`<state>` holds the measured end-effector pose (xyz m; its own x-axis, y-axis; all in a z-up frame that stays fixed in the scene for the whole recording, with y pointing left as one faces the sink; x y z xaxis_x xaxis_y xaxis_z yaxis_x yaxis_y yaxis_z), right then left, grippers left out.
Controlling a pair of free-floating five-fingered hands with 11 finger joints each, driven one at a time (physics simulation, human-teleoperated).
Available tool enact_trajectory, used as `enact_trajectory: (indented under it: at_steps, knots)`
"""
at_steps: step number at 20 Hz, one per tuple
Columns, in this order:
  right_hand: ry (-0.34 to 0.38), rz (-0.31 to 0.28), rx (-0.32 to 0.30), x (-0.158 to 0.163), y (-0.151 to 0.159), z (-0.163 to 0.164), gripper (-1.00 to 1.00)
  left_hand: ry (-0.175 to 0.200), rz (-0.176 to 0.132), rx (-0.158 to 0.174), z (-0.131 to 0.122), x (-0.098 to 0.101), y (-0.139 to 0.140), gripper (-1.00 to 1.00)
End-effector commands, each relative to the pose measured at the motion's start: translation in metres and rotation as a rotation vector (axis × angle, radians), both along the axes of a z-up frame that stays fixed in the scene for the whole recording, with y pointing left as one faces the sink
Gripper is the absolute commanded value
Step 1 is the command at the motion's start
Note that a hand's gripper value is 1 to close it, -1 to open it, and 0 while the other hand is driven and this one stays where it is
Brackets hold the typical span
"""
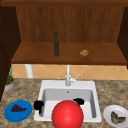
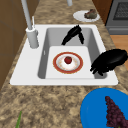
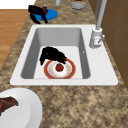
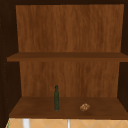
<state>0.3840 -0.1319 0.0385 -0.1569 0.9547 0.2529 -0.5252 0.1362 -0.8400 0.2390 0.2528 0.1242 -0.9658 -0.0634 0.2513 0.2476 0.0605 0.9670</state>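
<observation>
Right side view: robot hand (image 3: 51, 55) just above red-rimmed plate (image 3: 71, 72).

Soft, even light with no visible lamp, brightest at the sink (image 1: 93, 86) and dim in the cabinet (image 4: 70, 30).

The white sink rim and the white plate (image 1: 110, 111) at the near right are the palest areas, without harsh glare. The basin walls (image 2: 53, 35) go grey, darkest along the left and right sides. Under the shelf (image 1: 67, 61) the tiled wall is evenly light, and the cabinet's left and right sides sink almost to black. The counter (image 3: 75, 105) is lit evenly, with no cast shadows beside the dishes. The left hand (image 2: 110, 60) and the right hand (image 3: 51, 55) are flat black without highlights. The bottle (image 4: 56, 98) casts no clear shadow.
</observation>
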Motion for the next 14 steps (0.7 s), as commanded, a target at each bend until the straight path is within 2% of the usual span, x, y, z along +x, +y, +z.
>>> enact_trajectory:
  at_steps: [1,4,5,9,14]
  knots:
    - [0.01,0.0,-0.074,0.024,0.02,-0.023,-1.0,0.0,0.0,0.0,0.0,0.0,0.0,0.0]
    - [0.022,0.005,-0.088,0.041,0.031,-0.04,-1.0,0.0,0.0,0.0,0.0,0.0,0.0,0.0]
    - [0.02,0.024,-0.087,0.046,0.027,-0.046,-1.0,0.0,0.0,0.0,0.0,0.0,0.0,0.0]
    - [0.023,0.022,-0.086,0.065,0.038,-0.07,-1.0,0.0,0.0,0.0,0.0,0.0,0.0,0.0]
    - [0.001,0.001,-0.131,0.051,0.037,-0.087,-1.0,0.0,0.0,0.0,0.0,0.0,0.0,0.0]
